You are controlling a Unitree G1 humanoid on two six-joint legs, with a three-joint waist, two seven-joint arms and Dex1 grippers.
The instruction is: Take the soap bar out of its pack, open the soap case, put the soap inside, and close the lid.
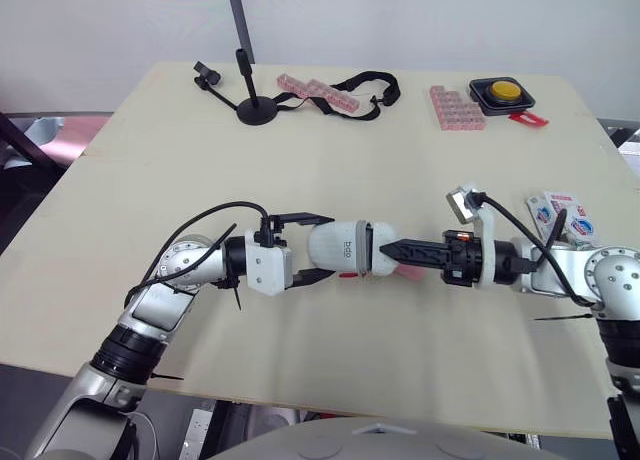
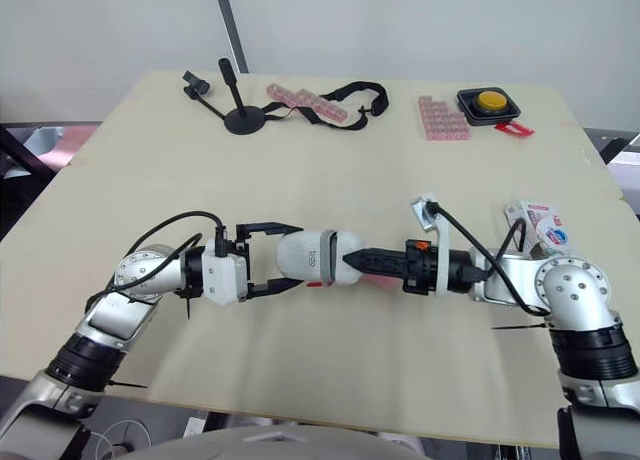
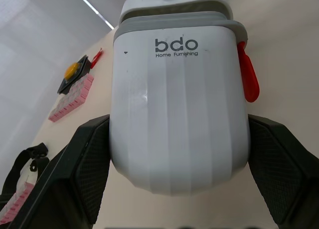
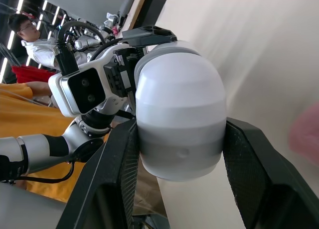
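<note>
**Task status.** A pink object (image 1: 408, 274), judged to be the soap bar, lies on the table (image 1: 200, 160) just under the right gripper. If that reading is correct, the unpacking step is complete. The printed pack (image 1: 562, 217) lies at the 3 o'clock edge of the table, well apart from the work point. The soap case (image 1: 350, 248) is at the table centre, slightly toward 6 o'clock, held between the two arms. Its two halves are parted at a visible seam and a grey band, and a dark gap shows between the band and the rounded half. The case is therefore judged partly open, with the opening step in hand. Remaining steps: finish parting the halves, place the soap inside, close the lid.

**Tool state.**
- Left gripper (image 1: 322, 247): spread wide to span the case. Its fingers (image 3: 84, 174) press against both flanks of the half marked "bdo", at the 9 o'clock end.
- Right gripper (image 1: 390, 251): spread less wide and clamped on both sides of the rounded half at the 3 o'clock end, as the right wrist view shows.

**Note.** A red tab (image 3: 247, 79) projects from the side of the case beside the seam. Whether it is a latch cannot be told.
</note>
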